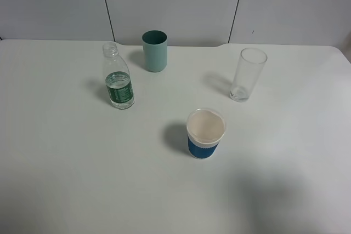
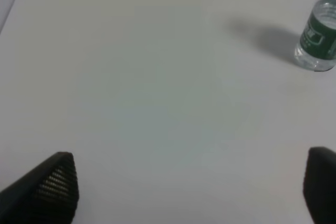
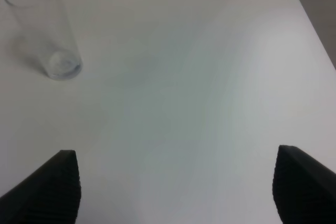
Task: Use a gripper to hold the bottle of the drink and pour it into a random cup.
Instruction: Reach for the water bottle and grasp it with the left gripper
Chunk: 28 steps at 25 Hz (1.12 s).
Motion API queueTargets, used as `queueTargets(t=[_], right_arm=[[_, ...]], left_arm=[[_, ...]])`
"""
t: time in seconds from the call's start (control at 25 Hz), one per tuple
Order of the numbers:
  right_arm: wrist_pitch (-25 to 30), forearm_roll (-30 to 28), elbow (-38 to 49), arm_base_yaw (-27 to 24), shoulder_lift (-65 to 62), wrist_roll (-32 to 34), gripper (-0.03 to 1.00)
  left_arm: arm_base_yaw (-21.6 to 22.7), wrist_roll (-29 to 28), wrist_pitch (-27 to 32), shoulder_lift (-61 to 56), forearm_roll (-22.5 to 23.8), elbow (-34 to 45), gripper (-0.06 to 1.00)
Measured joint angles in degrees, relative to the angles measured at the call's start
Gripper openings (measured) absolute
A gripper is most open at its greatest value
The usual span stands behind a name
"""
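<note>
A small clear plastic bottle [image 1: 118, 83] with a green label band and no cap was shown upright at the left of a white table [image 1: 66, 163], and a teal-green opaque cylindrical cup [image 1: 154, 51] was placed just beyond it, to its right. A tall clear drinking glass [image 1: 248, 75] was set at the far right, and a white blue-sleeved paper cup [image 1: 205, 133] nearer, in the middle. The left gripper [image 2: 186, 187] and right gripper [image 3: 176, 182] were held over bare table with black jaws spread wide, nothing between them.

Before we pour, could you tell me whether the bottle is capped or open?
Open: the bottle shows a bare ribbed neck, no cap.
</note>
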Motion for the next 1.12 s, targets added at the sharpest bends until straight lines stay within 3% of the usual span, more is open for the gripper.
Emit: queueTargets(t=[1.12], right_arm=[[0.0, 0.0, 0.0, 0.0, 0.0, 0.0, 0.75]], left_arm=[[0.0, 0.0, 0.0, 0.0, 0.0, 0.0, 0.85]])
